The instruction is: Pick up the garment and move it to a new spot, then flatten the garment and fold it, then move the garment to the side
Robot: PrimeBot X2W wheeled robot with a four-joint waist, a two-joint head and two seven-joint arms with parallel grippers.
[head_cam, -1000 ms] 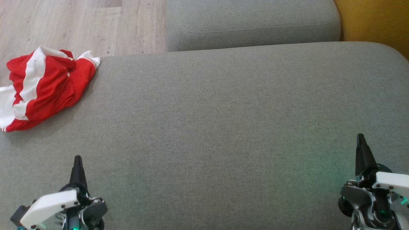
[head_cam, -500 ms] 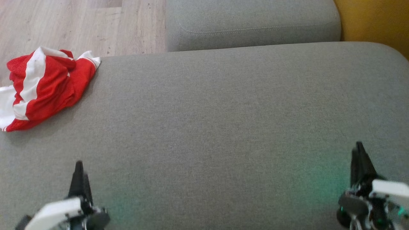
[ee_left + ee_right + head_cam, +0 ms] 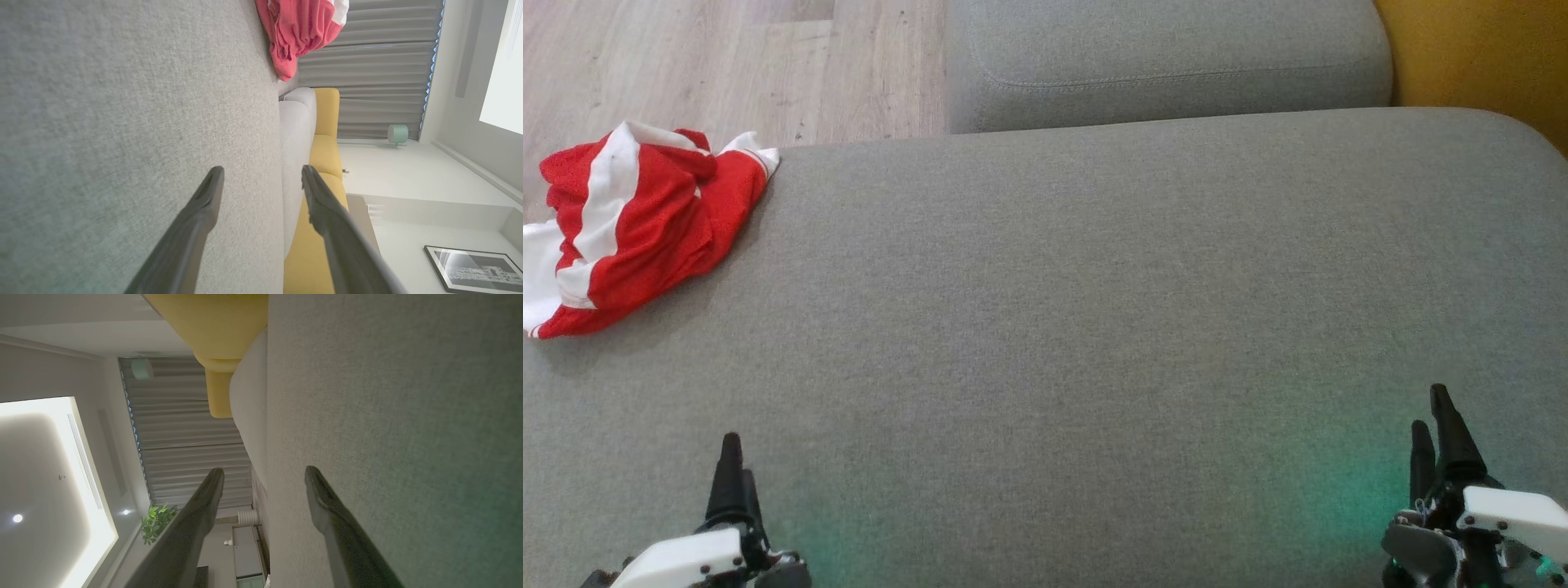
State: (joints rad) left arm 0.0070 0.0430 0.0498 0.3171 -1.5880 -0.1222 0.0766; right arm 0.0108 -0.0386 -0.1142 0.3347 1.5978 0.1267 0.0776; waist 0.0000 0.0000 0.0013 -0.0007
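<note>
Garment [image 3: 645, 220] pickup looks to be the step in hand, and nothing has been gripped yet.

Nearest, at the bottom of the head view, the left gripper [image 3: 737, 464] sits at the lower left and the right gripper [image 3: 1428, 411] at the lower right, both just above the grey sofa seat [image 3: 1094, 327]. Each wrist view shows its two dark fingers spread wide apart with nothing between them, so both grippers are open and empty. A faint green glow falls on the fabric beside each one.

Beyond them the seat runs bare across the middle of the frame. At the upper left, on the far left corner of the seat, the red and white garment lies in a crumpled heap, and its left part seems to spill past the edge. It is well apart from both grippers and nearer to the left one.

Farther back are a second grey cushion [image 3: 1168, 57] at the top centre, wooden floor [image 3: 727, 65] at the upper left and a yellow cushion [image 3: 1478, 49] at the upper right.

The next move probably calls for the left arm to reach up and left to the heap, close on a raised fold and carry it to the open middle of the seat, where there is room to flatten it.
</note>
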